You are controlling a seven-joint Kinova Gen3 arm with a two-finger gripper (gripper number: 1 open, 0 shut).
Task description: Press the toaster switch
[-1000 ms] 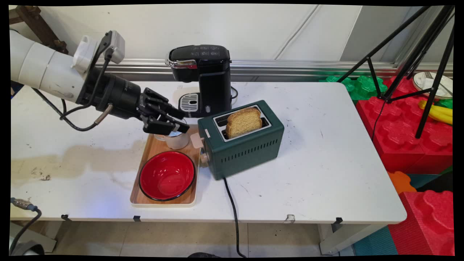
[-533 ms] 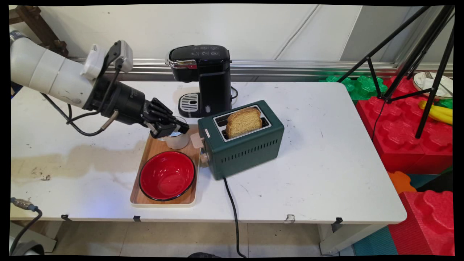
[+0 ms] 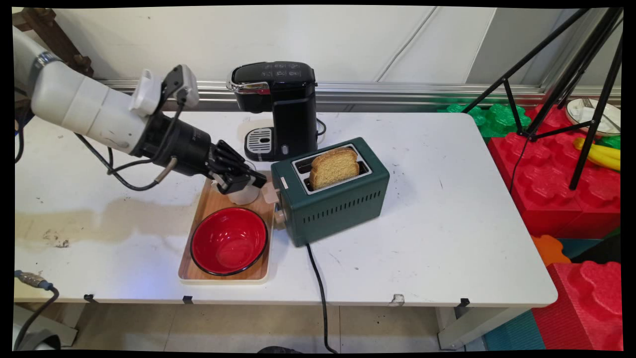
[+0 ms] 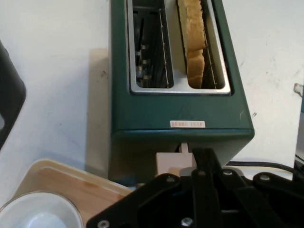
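A dark green toaster (image 3: 338, 196) (image 4: 180, 114) stands mid-table with one slice of toast (image 3: 334, 167) (image 4: 195, 42) upright in one slot; the other slot is bare. Its beige lever (image 3: 271, 193) (image 4: 172, 163) sticks out of the end facing the tray. My gripper (image 3: 257, 177) (image 4: 202, 154) is shut with nothing in it, its joined fingertips just above the lever's right part; contact cannot be told. Below the hand a white cup (image 3: 243, 195) (image 4: 40, 213) stands on the wooden tray (image 3: 208, 209) (image 4: 61, 183), partly hidden in the main view.
A red bowl (image 3: 229, 241) fills the tray's near half. A black coffee machine (image 3: 278, 107) stands behind the tray and toaster. The toaster's black cord (image 3: 318, 283) runs off the table's front edge. Red and green foam blocks (image 3: 561, 189) and a tripod (image 3: 586, 89) stand to the right.
The arm has moved right and slightly down, carrying the gripper over the cup towards the toaster's lever. The fingers have drawn together from a wider stance.
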